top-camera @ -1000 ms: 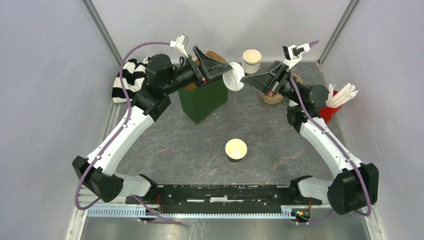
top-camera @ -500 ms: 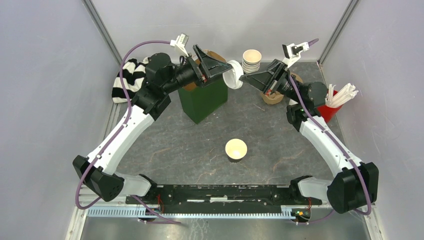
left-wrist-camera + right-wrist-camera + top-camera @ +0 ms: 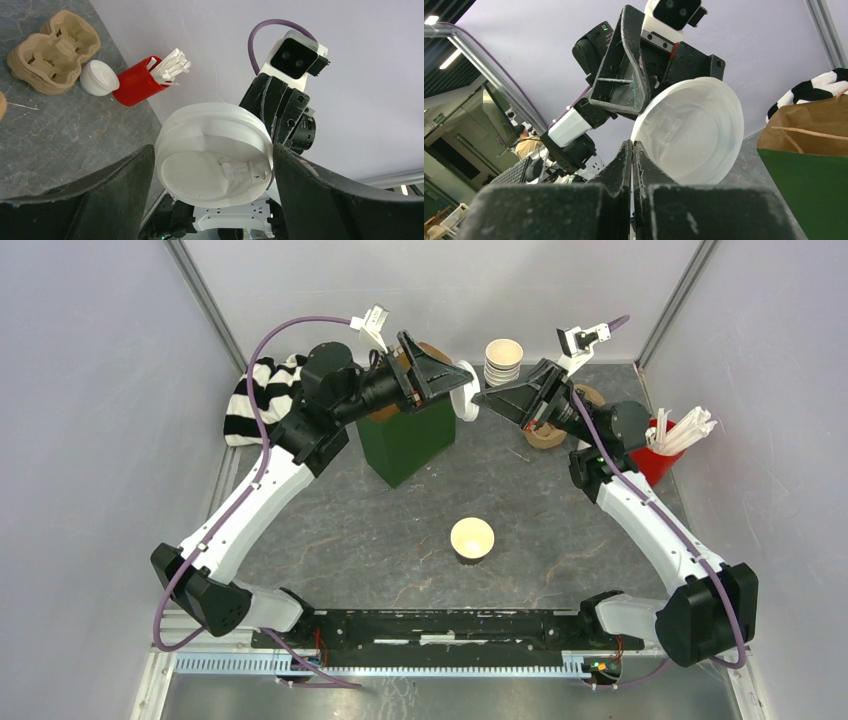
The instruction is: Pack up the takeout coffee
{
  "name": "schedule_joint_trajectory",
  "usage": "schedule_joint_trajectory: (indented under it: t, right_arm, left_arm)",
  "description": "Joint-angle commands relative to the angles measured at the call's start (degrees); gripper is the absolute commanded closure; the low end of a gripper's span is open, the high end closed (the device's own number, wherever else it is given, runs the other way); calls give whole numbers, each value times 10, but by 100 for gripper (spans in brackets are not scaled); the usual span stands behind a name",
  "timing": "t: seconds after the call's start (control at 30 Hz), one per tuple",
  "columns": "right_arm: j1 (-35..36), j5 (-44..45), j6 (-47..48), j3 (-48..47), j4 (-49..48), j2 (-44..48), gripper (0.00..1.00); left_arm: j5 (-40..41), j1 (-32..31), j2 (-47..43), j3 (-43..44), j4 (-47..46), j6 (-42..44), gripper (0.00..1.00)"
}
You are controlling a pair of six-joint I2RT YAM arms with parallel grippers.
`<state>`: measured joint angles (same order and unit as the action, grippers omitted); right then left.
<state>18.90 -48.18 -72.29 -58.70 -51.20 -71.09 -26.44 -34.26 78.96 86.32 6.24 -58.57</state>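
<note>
Open cup (image 3: 472, 537): lower centre of the top view, upright on the desk (image 3: 380, 530), cream inside showing and no lid on it. It stands well apart from both tools.
Lid (image 3: 212, 155): upper centre of the top view, in the air and standing on edge between the two tools. It is just right of the green bag (image 3: 405, 440), not over the cup.
Right tool (image 3: 632, 146): reaches in from the right of the frame, jaws closed tight on the lid's rim.
Left tool (image 3: 452, 382): jaws spread wide on either side of the lid, its rim right at both of them. Whether they press on it I cannot tell.
Lid's facing: the sip-hole top looks at the left tool and the hollow underside at the right tool, so its axis runs across the frame, not downward.
Relation that matters: the cup lies straight toward the bottom of the frame from the lid. The lid would likely need turning hollow side down (a judgement only).
Nearer arm: neither clearly; the cup sits between the two arms.
Stack of cups (image 3: 503, 358): top centre, farthest back.
</note>
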Motion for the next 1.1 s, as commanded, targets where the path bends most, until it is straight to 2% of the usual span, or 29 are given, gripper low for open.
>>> schedule_joint_trajectory:
  t: [0.0, 0.2, 0.27, 0.37, 0.47, 0.53, 0.6, 0.67, 0.77, 0.87, 1.07]
  right_arm:
    - [2, 22, 14, -16, 17, 4, 100]
    - [2, 25, 27, -13, 35, 11, 100]
    - [3, 25, 41, -16, 56, 14, 92]
    - [-1, 23, 93, -23, 136, 29, 70]
    - [-33, 54, 269, -64, 381, 57, 50]
    - [-57, 123, 421, -116, 603, 70, 40]
    - [-73, 216, 545, -179, 761, 73, 35]
    - [-78, 302, 625, -214, 856, 76, 33]
    - [-79, 388, 686, -219, 912, 98, 29]
    - [-78, 435, 698, -190, 930, 133, 27]
    - [-79, 430, 666, -99, 914, 183, 26]
  left_arm:
    - [-3, -5, -8, 25, -2, 33, 11]
    - [7, -6, -14, 23, 9, 44, 21]
    - [16, -5, -16, 24, 25, 56, 21]
    - [30, -5, -16, 30, 61, 85, 21]
    - [43, -5, -13, 40, 117, 128, 22]
    - [54, -11, -11, 42, 157, 161, 23]
    - [79, -30, -8, 47, 208, 209, 23]
    - [101, -57, 7, 55, 260, 256, 23]
    - [134, -114, 43, 62, 326, 309, 25]
    - [161, -154, 89, 63, 381, 343, 26]
    - [221, -224, 167, 93, 441, 376, 26]
